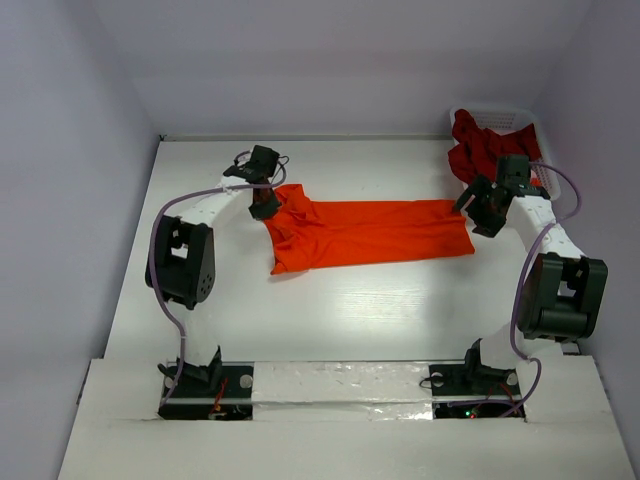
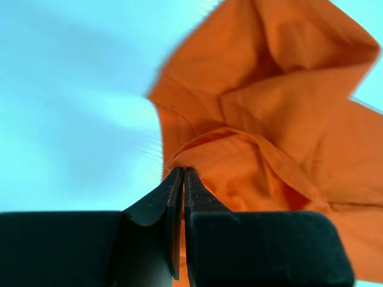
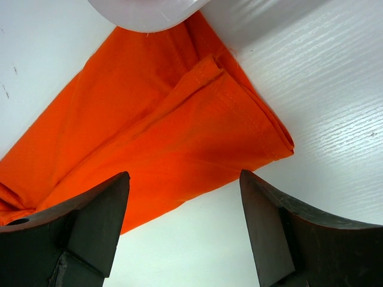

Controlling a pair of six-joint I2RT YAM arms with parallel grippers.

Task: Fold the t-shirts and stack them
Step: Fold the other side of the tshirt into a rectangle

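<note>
Pinching the orange t-shirt's [image 1: 370, 232] end, the left gripper [image 2: 183, 173] moves it; the right gripper [image 3: 182, 176] hovers wide open opposite.

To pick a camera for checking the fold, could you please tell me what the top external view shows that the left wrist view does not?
Only top external: the white basket holding dark red t-shirts, the right claw near the orange t-shirt's right end. Only left wrist: the left claw shut on a hemmed fold. Both: the orange t-shirt on the table.
</note>
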